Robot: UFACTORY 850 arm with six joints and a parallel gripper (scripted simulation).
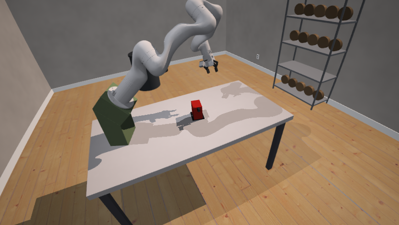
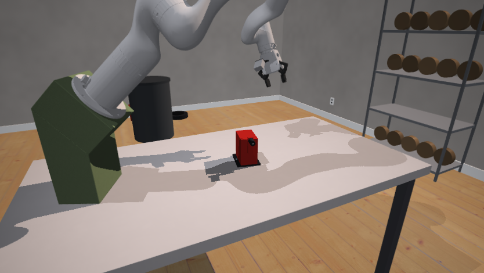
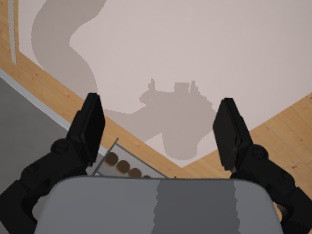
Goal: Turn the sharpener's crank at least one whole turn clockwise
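A red pencil sharpener [image 1: 196, 108] [image 2: 246, 146] stands on a black base near the middle of the white table [image 1: 156, 156] [image 2: 169, 223]. Its small black crank knob [image 1: 198, 110] [image 2: 251, 142] sits near the top of the face turned toward the cameras. My gripper [image 1: 211, 69] [image 2: 274, 80] [image 3: 160, 109] is open and empty. It hangs high in the air, above the table and to the right of the sharpener, fingers pointing down. The wrist view shows the table's far corner, floor, the gripper's shadow and part of the shelf rack; the sharpener is not in it.
The arm's green pedestal [image 1: 114, 122] [image 2: 71, 142] stands on the table's left end. A black bin [image 2: 151, 108] stands on the floor behind the table. A metal shelf rack [image 1: 315, 50] [image 2: 430, 81] with brown discs stands at the right wall.
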